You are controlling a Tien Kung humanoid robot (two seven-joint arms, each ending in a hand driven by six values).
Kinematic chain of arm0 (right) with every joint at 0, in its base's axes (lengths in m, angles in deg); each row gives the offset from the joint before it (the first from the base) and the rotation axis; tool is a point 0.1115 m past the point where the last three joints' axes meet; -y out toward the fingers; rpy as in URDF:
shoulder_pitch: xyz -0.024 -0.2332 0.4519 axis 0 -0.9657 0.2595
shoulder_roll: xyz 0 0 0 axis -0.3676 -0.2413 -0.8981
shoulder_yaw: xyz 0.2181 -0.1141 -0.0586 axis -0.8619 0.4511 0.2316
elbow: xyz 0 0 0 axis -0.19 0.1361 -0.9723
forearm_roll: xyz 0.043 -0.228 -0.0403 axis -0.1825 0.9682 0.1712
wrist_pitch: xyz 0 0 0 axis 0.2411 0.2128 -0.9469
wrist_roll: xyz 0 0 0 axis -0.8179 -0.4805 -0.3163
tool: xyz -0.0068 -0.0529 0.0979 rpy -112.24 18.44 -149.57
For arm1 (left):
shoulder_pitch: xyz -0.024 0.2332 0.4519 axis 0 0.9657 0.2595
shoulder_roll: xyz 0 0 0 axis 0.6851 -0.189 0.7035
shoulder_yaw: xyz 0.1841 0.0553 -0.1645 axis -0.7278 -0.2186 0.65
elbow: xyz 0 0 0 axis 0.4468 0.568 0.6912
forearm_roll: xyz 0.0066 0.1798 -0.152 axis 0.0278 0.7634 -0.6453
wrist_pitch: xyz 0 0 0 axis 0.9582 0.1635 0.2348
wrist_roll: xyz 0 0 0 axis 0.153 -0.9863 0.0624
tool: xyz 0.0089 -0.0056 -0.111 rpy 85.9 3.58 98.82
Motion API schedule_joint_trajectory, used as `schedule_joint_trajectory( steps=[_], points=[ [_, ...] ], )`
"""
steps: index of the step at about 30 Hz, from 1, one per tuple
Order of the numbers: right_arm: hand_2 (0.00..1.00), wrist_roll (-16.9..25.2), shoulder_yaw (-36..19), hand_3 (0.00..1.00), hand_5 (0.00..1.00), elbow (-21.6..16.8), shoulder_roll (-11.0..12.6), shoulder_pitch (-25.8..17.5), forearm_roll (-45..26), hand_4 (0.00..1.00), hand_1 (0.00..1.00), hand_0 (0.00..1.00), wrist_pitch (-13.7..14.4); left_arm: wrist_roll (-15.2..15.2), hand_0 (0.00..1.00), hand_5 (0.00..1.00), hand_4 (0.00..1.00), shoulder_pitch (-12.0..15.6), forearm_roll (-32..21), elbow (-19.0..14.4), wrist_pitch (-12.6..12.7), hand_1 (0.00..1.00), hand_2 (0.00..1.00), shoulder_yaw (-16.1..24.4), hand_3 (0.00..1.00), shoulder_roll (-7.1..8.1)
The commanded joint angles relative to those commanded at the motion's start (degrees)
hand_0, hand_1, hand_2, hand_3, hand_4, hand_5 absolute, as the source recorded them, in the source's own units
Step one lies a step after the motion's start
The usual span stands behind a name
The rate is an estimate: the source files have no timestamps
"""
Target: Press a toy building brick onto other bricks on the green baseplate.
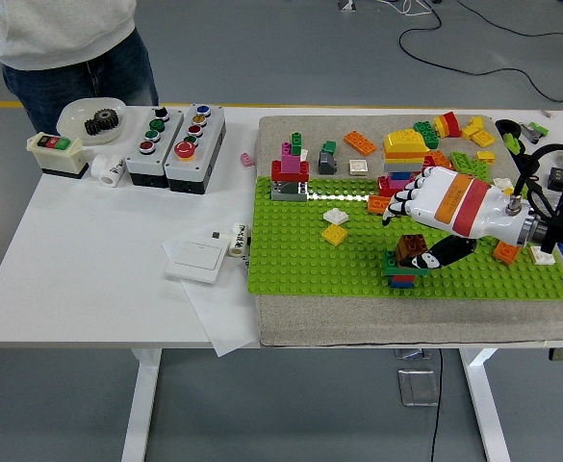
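Observation:
The green baseplate (300, 250) lies on a grey mat on the table's right half. Near its front stands a small stack (402, 271) of green, blue and red bricks with a brown brick (412, 246) on top. My right hand (407, 231), white with orange and red bands, reaches in from the right just above this stack. Its fingers (396, 205) are spread over the plate beyond the brown brick. Its dark thumb (439, 255) lies against the brown brick's right side. The left arm does not show.
On the plate's back edge stand a pink-and-red tower (289, 173) and a yellow-and-orange tower (404, 154); a white and a yellow brick (335, 226) lie mid-plate. Loose bricks litter the mat's back right. Button boxes (175, 135), a bowl (90, 117), and a person (60, 38) are at far left.

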Motion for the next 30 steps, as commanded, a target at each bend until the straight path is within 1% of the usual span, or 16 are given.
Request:
schedule_joint_trajectory(
  steps=[30],
  points=[
    [0.630, 0.02, 0.08, 0.639, 0.539, 0.99, -1.15, 0.06, 0.02, 0.873, 0.466, 0.343, 0.28, -0.24, 0.457, 0.814, 0.794, 0.13, 0.69, 0.01, 0.03, 0.573, 0.725, 0.41, 0.767, -0.08]
  ],
)
